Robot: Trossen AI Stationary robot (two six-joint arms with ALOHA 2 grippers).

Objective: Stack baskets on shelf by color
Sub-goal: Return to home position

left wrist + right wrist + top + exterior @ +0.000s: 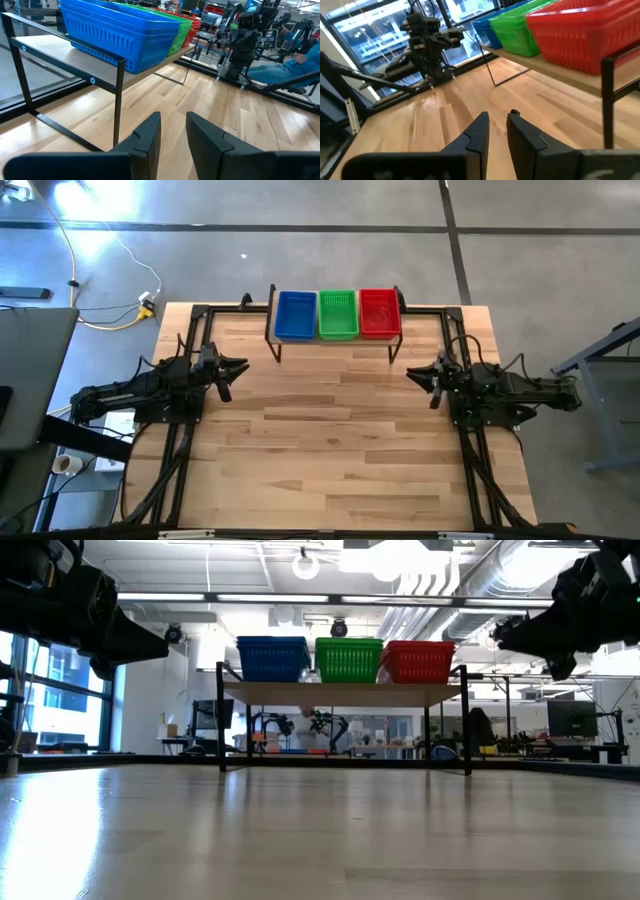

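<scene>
— What does the view from above show?
— A desk (330, 442) of pale wood planks. At its far edge stands the shelf (335, 341), a light plank on thin black legs. On it, side by side, are the blue baskets (295, 315), green baskets (338, 314) and red baskets (379, 312), rectangular, of perforated plastic. The left pincer (240, 366) and right pincer (412, 374) hover near the desk's sides, apart from the shelf.
— And from desk height?
— The three colours stand in one row on the plank. They are nested, so I cannot count them.
— The wrist cameras?
— The left pincer's dark flat fingers (147, 139) are slightly spread, pinching nothing. The right ones (477, 135) are the same.
</scene>
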